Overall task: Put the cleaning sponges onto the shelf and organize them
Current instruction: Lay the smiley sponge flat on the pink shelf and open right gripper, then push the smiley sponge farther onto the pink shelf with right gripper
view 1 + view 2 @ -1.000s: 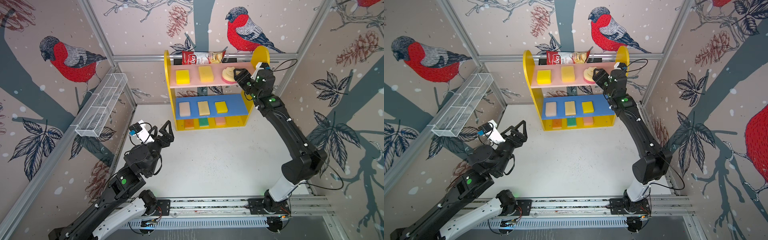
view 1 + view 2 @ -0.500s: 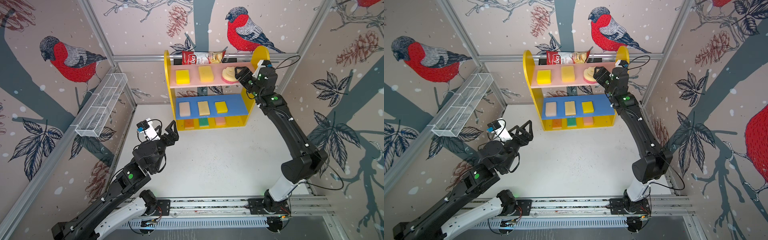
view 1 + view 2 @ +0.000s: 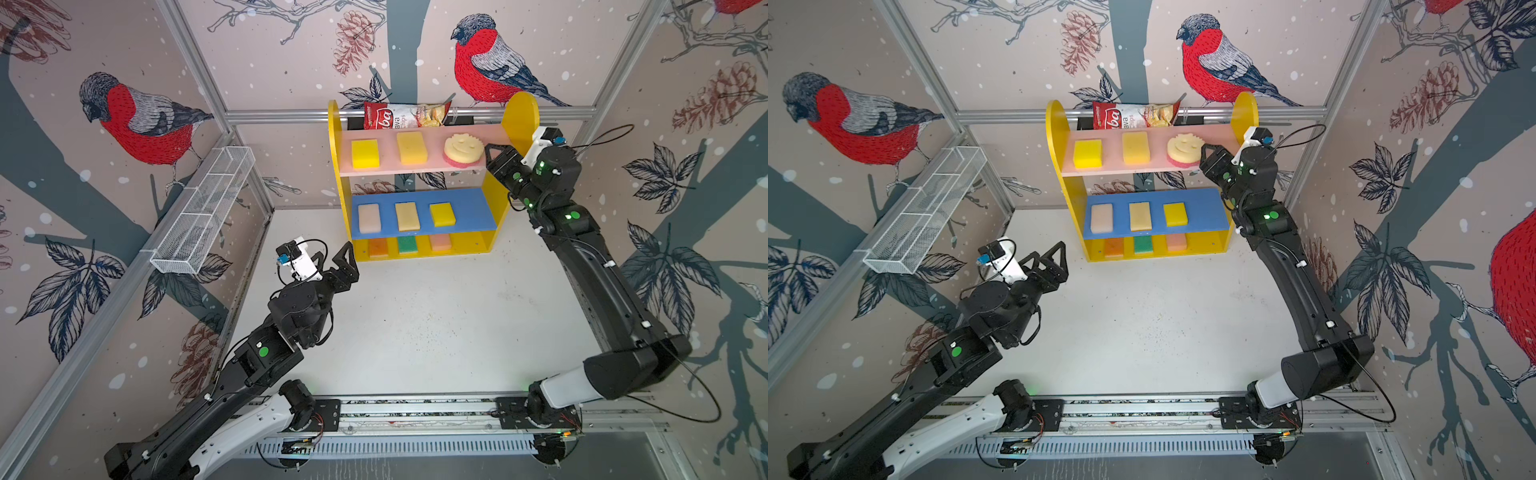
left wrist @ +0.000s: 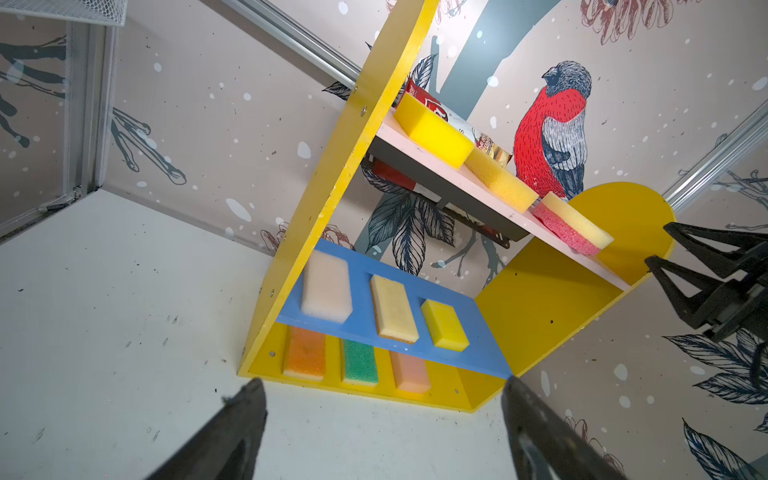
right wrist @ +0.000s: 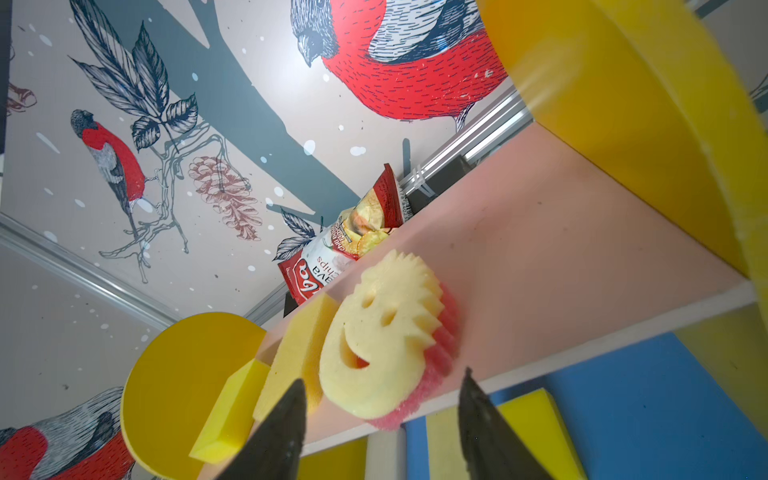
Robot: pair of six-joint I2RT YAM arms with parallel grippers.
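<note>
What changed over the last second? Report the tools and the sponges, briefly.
The right tool drew back from the smiley sponge, rightward in both top views. The sponge lies on the pink board, and the tool's jaws stand apart with nothing between them. The left tool edged a little toward the shelf, open and empty. The smiley sponge, the other sponges and the chips bag stayed put.

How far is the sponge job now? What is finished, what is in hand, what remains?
Done: nine sponges lie on the shelf, three each on the pink board, blue board and yellow base. In hand: nothing; the right claw is open next to the smiley sponge, the left claw open above the table. Left: probably only withdrawing both claws.
</note>
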